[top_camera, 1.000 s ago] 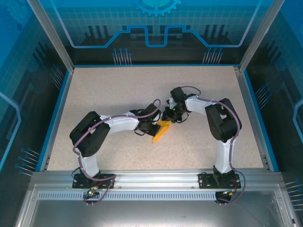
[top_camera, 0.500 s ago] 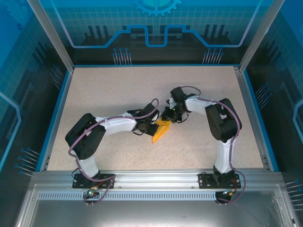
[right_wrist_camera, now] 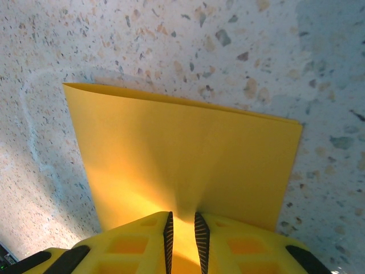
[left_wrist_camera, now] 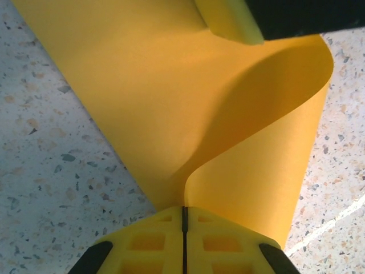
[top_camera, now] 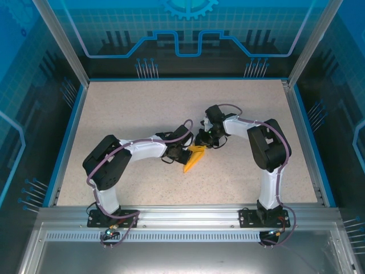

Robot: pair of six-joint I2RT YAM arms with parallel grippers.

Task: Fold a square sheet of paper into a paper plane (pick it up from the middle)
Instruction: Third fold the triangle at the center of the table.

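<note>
- Top view: the table [top_camera: 142,108] is a speckled beige surface inside a blue-walled enclosure.
- Top view: both arms reach inward and meet near the table's middle.
- Top view: the paper [top_camera: 194,158] lies there as a narrow orange-yellow strip, its tip pointing toward the near edge.
- Top view: the left gripper [top_camera: 179,153] is at the strip's left side and the right gripper [top_camera: 203,140] at its far end. Both touch the paper; the jaw gap cannot be read at this distance.
- Left wrist view: the left gripper [left_wrist_camera: 183,210] has its yellow fingers [left_wrist_camera: 142,240] pressed together, with only a thin seam between them.
- Left wrist view: an edge of the paper [left_wrist_camera: 142,97] is pinched in that seam. From there the sheet rises and curls over in a loose loop, while a lower layer lies on the table [left_wrist_camera: 45,160].
- Left wrist view: a finger of the right gripper [left_wrist_camera: 228,20] sits on the paper at the top of the frame.
- Right wrist view: the right gripper [right_wrist_camera: 182,217] has its jaws part open, not clamped on the paper [right_wrist_camera: 182,154] that runs into the gap.
- Right wrist view: beyond the fingertips [right_wrist_camera: 137,242] the paper lies doubled, two edges close together along its far side, low over the table [right_wrist_camera: 171,45].
</note>
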